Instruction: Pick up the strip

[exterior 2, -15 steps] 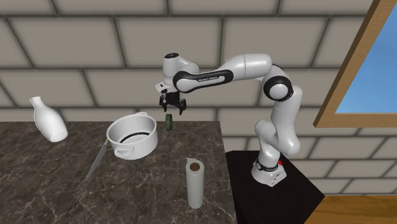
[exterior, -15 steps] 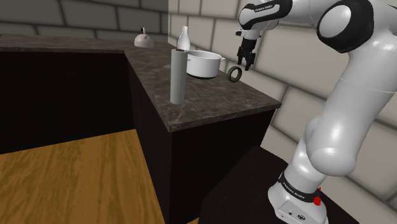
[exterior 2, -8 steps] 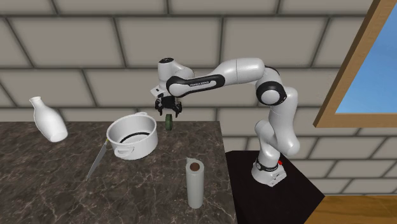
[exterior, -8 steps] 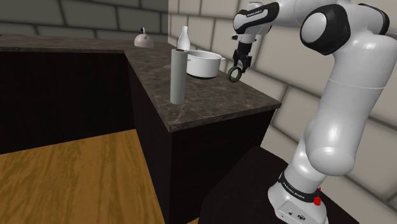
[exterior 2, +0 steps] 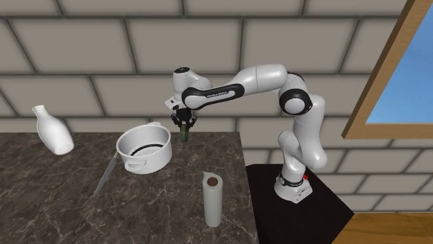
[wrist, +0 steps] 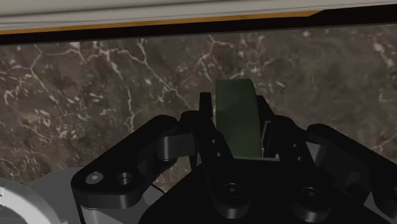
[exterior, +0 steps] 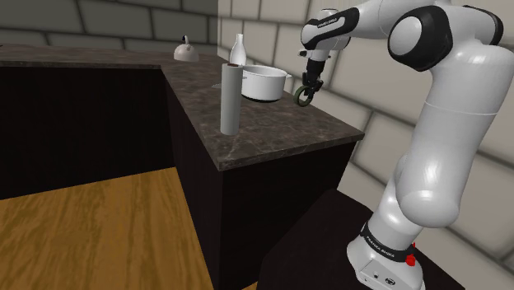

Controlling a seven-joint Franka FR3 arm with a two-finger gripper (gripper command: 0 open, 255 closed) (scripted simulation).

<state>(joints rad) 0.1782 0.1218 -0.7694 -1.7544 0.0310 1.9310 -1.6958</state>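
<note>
Home kitchen with a stone-block look

A dark marbled counter (exterior: 272, 123) over black cabinet fronts (exterior: 82, 123) carries a white pot (exterior 2: 156, 158), a white bottle (exterior 2: 54, 132), a kettle (exterior: 185, 52) and an upright paper roll (exterior 2: 212, 201); the floor (exterior: 99, 231) is wooden boards; the walls (exterior 2: 90, 48) are pale stone blocks (one holds a wood-framed window (exterior 2: 413, 76) onto blue sky).

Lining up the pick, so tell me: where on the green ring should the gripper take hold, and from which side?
Take the green ring at its top, squeezing across the band's narrow width. Come straight down: it stands on edge on the counter, flat sides exposed, and the pot close beside it likely crowds a sideways approach.
</note>
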